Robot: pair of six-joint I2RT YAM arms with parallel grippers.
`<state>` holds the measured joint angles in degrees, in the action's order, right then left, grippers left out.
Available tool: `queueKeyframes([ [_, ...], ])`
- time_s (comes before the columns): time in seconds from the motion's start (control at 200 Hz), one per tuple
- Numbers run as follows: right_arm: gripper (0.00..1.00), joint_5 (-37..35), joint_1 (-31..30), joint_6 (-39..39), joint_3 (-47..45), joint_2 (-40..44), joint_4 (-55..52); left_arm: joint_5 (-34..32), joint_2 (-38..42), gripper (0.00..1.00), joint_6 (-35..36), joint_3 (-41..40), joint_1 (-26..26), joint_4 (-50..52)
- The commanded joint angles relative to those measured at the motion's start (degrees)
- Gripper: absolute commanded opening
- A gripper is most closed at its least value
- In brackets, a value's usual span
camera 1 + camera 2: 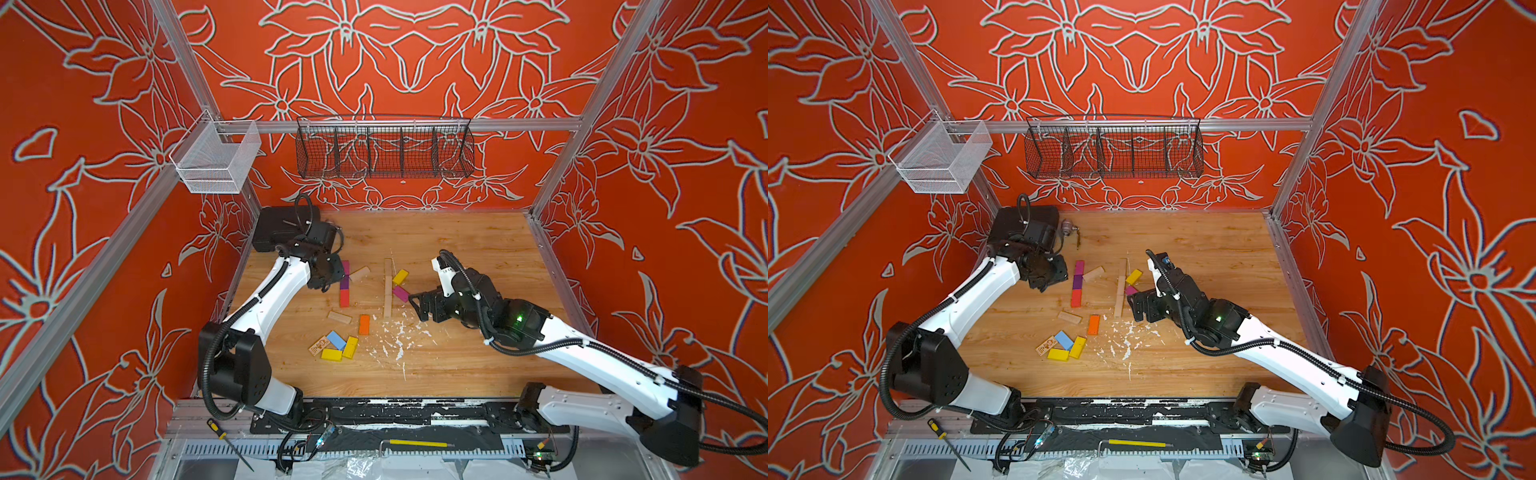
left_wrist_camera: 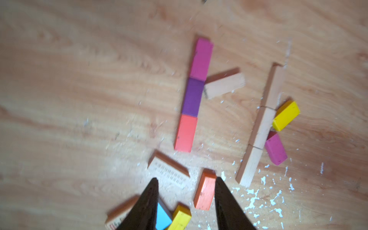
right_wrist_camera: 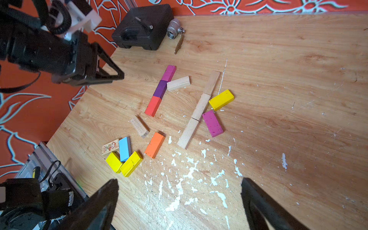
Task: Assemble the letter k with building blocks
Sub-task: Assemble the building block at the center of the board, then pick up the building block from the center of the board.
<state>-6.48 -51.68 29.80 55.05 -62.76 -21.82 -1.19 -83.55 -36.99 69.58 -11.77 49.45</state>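
The building blocks lie on the wooden table (image 1: 457, 249). A magenta (image 2: 201, 59), a purple (image 2: 192, 97) and a red block (image 2: 186, 133) form one straight line, and a plain block (image 2: 224, 85) slants off the purple one. Beside it, three plain planks (image 2: 262, 127) form a second line, with a yellow (image 2: 285, 115) and a magenta block (image 2: 275, 149) angled off it. Loose orange (image 3: 154, 145), light blue (image 3: 124, 149), yellow (image 3: 131, 163) and printed blocks (image 3: 139, 126) lie nearer the front. My left gripper (image 2: 186, 179) hovers open and holds nothing. My right gripper (image 3: 179, 180) is wide open over white flecks.
A black case (image 3: 143, 25) and a metal valve (image 3: 175, 27) sit at the back left corner. White debris flecks (image 3: 179, 189) cover the front middle. A black wire basket (image 1: 384, 151) and a white mesh basket (image 1: 216, 160) hang on the frame.
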Motion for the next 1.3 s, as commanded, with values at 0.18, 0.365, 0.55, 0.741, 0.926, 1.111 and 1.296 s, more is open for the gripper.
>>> queueKeyframes([
  [0.18,0.98,0.4,0.4,3.1,-2.4,0.1,0.9,0.4,6.8,0.51,-31.0,-12.6,-5.0,2.6],
  [0.365,0.98,0.7,0.3,2.7,-2.2,0.4,0.6,-0.6,5.6,0.62,-35.5,-15.7,-5.4,0.6],
  [0.55,0.98,0.3,0.3,2.7,-2.8,1.5,0.4,0.7,0.4,0.62,-36.5,-16.7,-5.4,-3.3],
  [0.741,0.98,-0.4,0.3,2.6,-3.0,2.6,-0.9,0.6,-6.1,0.59,-35.3,-14.3,-5.6,-3.8],
  [0.926,0.98,-1.2,0.4,2.7,-3.6,3.7,-1.2,0.5,-9.9,0.54,-33.7,-12.9,-5.6,-5.5],
  [1.111,0.98,-1.2,0.4,2.5,-3.4,3.2,-0.9,0.4,-11.2,0.51,-33.4,-12.2,-5.7,-5.5],
  [1.296,0.98,-0.7,0.4,2.2,-2.6,2.0,-0.9,0.1,-11.8,0.51,-33.0,-11.9,-5.7,-5.5],
])
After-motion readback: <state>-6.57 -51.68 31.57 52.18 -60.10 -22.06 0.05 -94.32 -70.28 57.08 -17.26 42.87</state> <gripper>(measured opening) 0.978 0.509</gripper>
